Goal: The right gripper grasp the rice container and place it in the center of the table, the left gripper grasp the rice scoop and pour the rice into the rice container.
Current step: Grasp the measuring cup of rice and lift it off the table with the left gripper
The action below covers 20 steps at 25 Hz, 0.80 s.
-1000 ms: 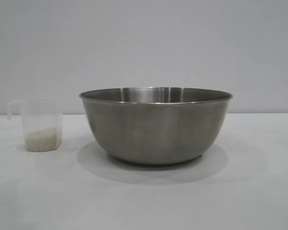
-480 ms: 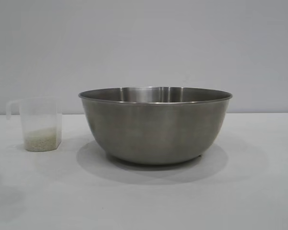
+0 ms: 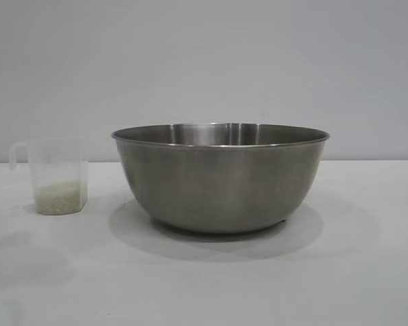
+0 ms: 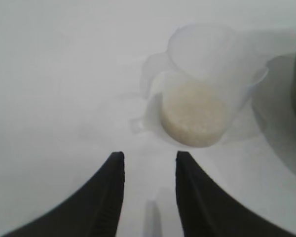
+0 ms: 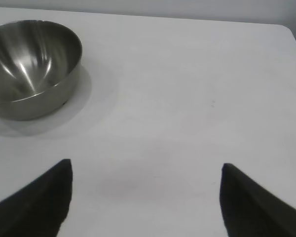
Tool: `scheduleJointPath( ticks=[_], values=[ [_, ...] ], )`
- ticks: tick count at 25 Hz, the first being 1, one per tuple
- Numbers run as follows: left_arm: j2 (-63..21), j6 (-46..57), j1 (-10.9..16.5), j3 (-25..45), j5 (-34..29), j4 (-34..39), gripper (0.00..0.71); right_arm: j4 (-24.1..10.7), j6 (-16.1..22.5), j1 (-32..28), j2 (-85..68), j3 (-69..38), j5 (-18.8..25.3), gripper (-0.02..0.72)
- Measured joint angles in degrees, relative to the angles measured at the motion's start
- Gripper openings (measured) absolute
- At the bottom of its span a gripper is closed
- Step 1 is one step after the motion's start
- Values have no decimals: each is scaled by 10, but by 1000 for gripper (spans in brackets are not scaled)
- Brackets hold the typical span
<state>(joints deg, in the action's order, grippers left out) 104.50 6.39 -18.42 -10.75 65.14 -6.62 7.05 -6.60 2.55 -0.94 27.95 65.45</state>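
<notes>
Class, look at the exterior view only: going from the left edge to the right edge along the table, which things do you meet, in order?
Plastic measuring cup with rice in its bottom → steel bowl. Both stand on the white table; nothing else lies along the way.

Left gripper (image 4: 148, 170): black curved fingers (image 4: 103, 197) are standing a narrow gap apart, holding nothing, hovering over the tabletop.
Right gripper (image 5: 145, 190): black fingers (image 5: 39, 197) are standing wide apart, gripping nothing, tilting down toward the surface.
Arms: both are lying outside the exterior view.
</notes>
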Motion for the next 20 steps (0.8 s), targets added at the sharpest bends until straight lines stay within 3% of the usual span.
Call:
scheduleJointPath(
  ticks=[12, 20],
  values=[
    [53, -32, 0, -73, 0, -3, 231, 0, 0, 0, 0, 0, 0, 526],
    [63, -46, 0, -84, 0, -30, 231, 0, 0, 0, 0, 0, 0, 526]
  ],
)
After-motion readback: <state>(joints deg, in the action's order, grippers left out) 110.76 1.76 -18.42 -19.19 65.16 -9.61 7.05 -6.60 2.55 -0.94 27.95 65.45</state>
